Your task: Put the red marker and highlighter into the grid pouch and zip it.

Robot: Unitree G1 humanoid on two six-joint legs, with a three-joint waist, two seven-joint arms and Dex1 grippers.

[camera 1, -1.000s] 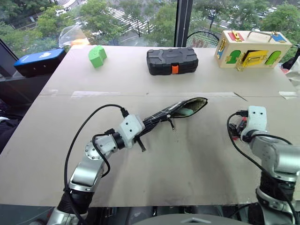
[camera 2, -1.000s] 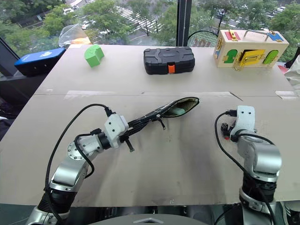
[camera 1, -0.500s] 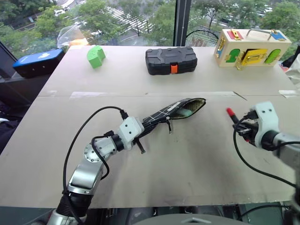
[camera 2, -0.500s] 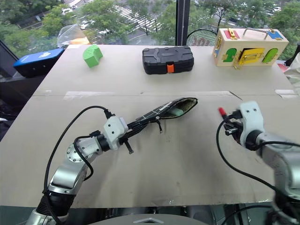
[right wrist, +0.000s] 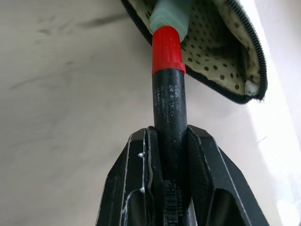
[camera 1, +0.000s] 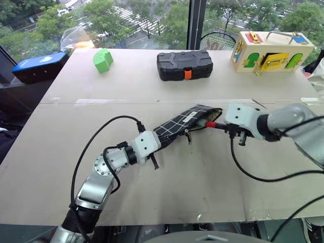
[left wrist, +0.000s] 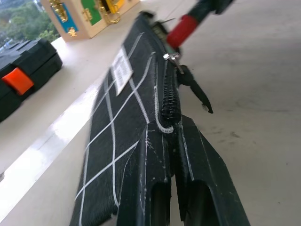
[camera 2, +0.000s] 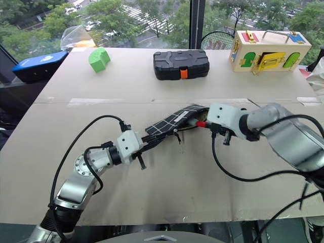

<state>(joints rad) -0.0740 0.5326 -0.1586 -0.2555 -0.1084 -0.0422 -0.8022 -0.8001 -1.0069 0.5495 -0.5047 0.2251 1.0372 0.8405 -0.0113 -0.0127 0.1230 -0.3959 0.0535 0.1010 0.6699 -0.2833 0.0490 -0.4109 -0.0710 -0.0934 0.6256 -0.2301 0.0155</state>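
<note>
The grid pouch [camera 1: 179, 124], black with white lines, lies mid-table with its mouth open to the right. My left gripper [left wrist: 174, 127] is shut on the pouch's near end by the zipper. My right gripper [right wrist: 168, 134] is shut on the black barrel of the red marker [right wrist: 167, 94]. The marker's red cap [camera 1: 211, 124] points at the pouch mouth, at its edge. The highlighter [right wrist: 170, 13], pale blue-green, lies inside against the dotted lining, just beyond the cap. The zipper's pull cord [left wrist: 193, 87] hangs loose on the table side.
At the back of the table stand a black hard case with an orange latch [camera 1: 184, 65], a green block [camera 1: 103, 60] and a wooden latch box [camera 1: 269, 51]. A blue device [camera 1: 39, 66] sits beyond the table's left edge.
My right gripper has swung left and up from the table's right side, carrying the red marker to the pouch mouth and turning it cap-first. The left gripper has kept its hold.
</note>
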